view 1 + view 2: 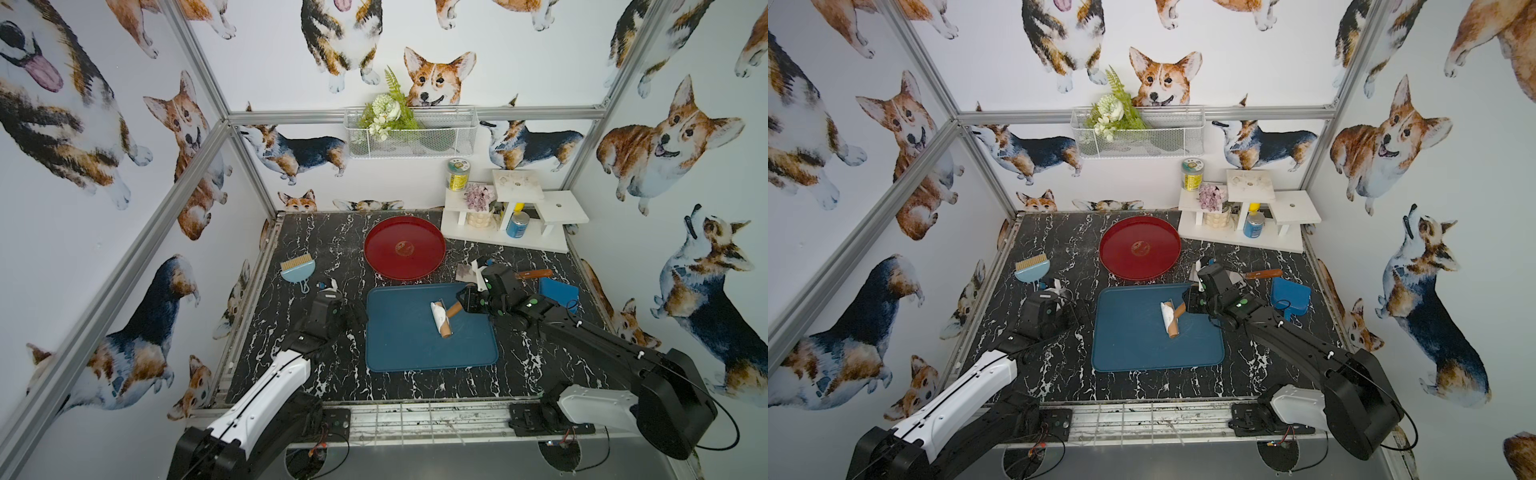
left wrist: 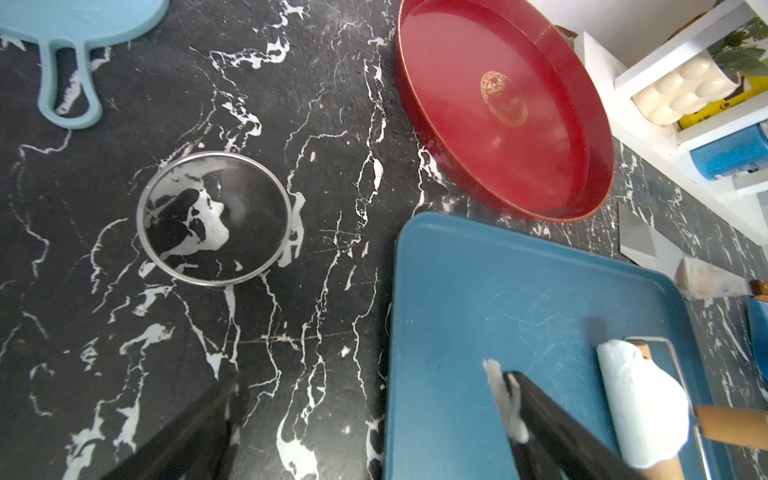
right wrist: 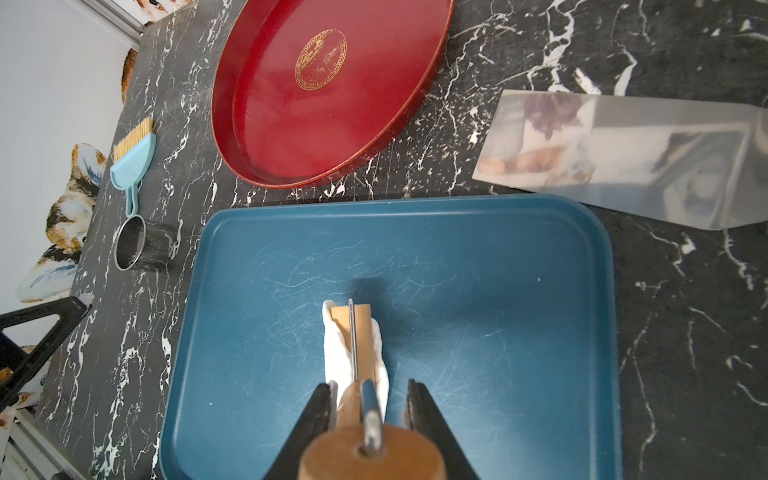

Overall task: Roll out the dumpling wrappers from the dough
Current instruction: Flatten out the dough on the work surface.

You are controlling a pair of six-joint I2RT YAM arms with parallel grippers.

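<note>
The dough is a white sheet wrapped around the drum of a wooden roller, which lies on the blue tray. My right gripper is shut on the roller's wooden handle. My left gripper is open at the tray's left edge, holding nothing. A smear of dough sticks to one of its fingers. In the left wrist view the dough is wrapped around the roller. No dumpling wrappers are in view.
A red round plate sits behind the tray. A metal ring cutter and a light blue brush lie to the left. A metal scraper, a blue dustpan and a white shelf are to the right.
</note>
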